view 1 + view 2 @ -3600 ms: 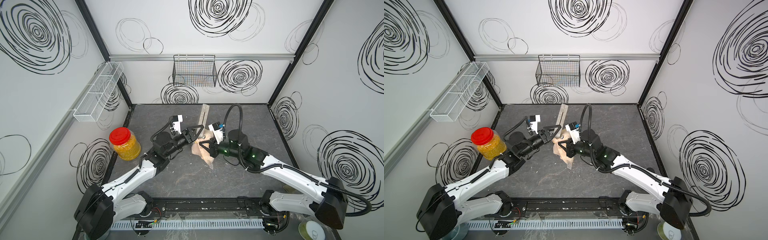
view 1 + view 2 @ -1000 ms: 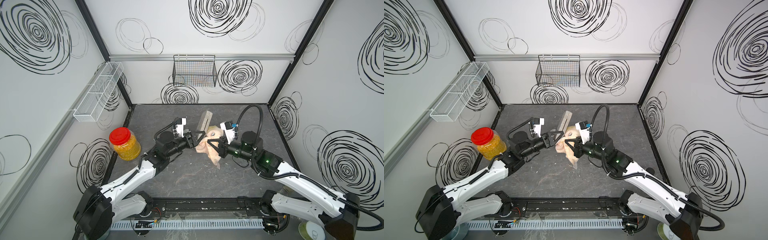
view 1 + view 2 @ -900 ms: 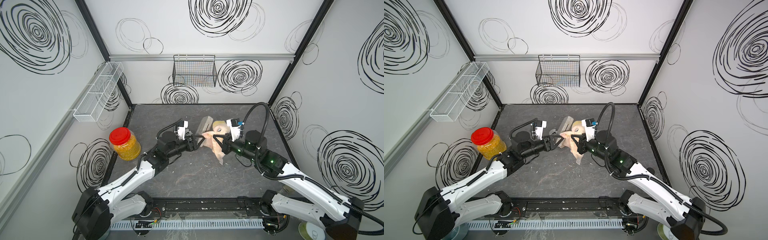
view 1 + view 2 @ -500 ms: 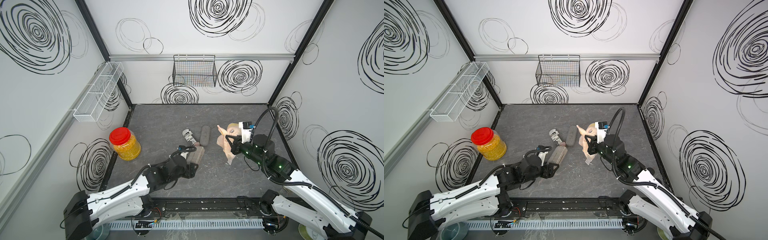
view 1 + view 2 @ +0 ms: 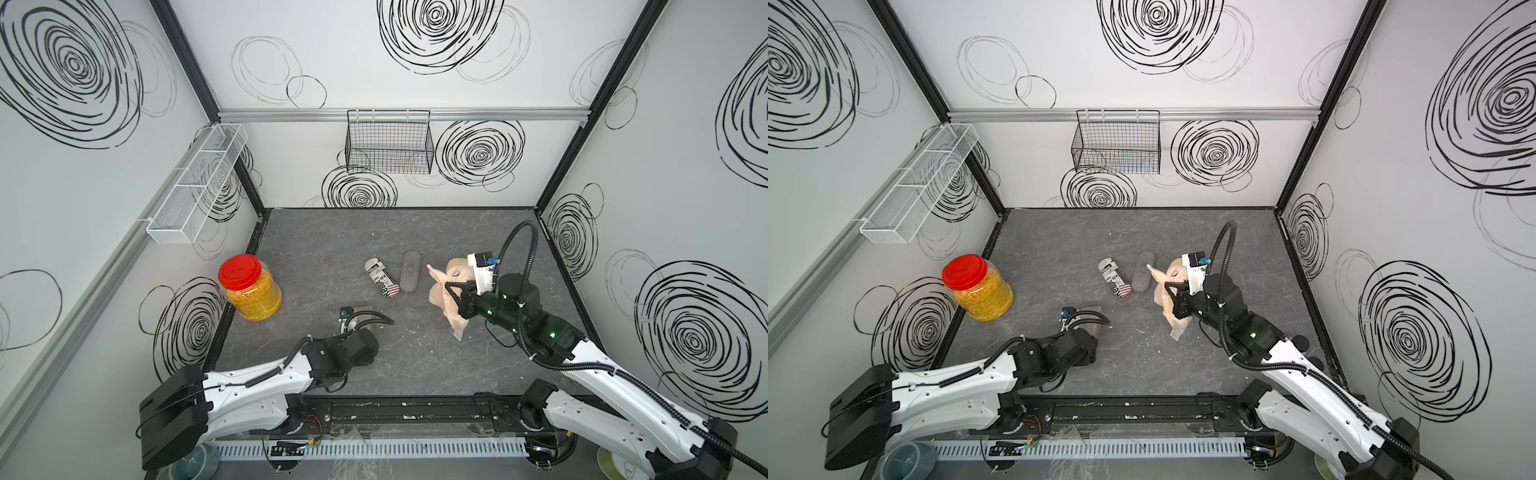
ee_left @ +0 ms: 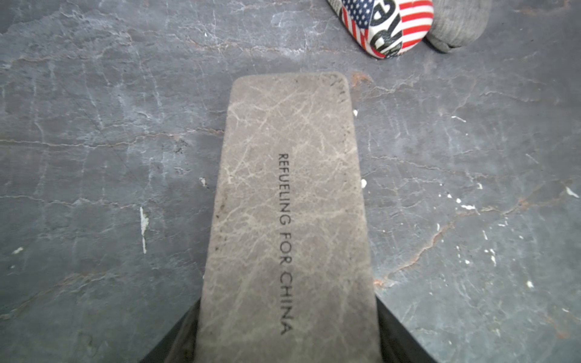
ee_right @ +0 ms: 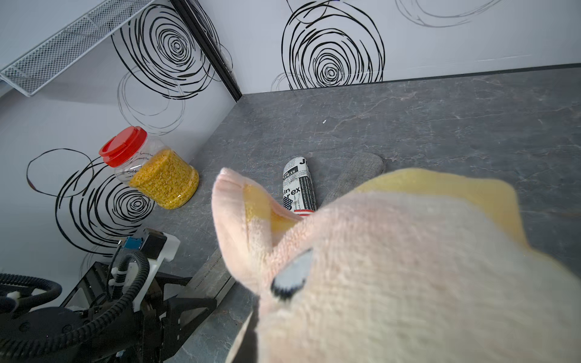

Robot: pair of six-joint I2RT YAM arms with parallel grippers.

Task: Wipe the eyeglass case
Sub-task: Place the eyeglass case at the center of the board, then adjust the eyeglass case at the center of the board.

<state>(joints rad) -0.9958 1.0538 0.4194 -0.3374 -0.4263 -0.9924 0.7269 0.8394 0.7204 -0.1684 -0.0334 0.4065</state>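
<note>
The eyeglass case (image 6: pixel 292 204) is flat and grey-brown, printed "REFUELING FOR CHINA". It lies low and level over the table at the front left, and shows in both top views (image 5: pixel 362 311) (image 5: pixel 1091 311). My left gripper (image 6: pixel 289 345) is shut on its near end, one dark finger (image 6: pixel 184 341) on each long side. My right gripper (image 5: pixel 455 297) (image 5: pixel 1173 300) is up at the right, shut on a pink and yellow cloth (image 5: pixel 441 291) (image 7: pixel 408 267) that hangs from it. The cloth hides those jaws in the right wrist view and is well apart from the case.
A newsprint and flag patterned case (image 5: pixel 381 277) and a grey felt case (image 5: pixel 409 272) lie side by side mid-table. A red-lidded jar (image 5: pixel 251 289) of yellow grains stands at the left wall. A black wire basket (image 5: pixel 388 143) and a white rack (image 5: pixel 197 183) hang on the walls.
My left arm has drawn back to the front left, bringing the case down from mid-air to table level. My right arm has carried the cloth to the right, away from the case.
</note>
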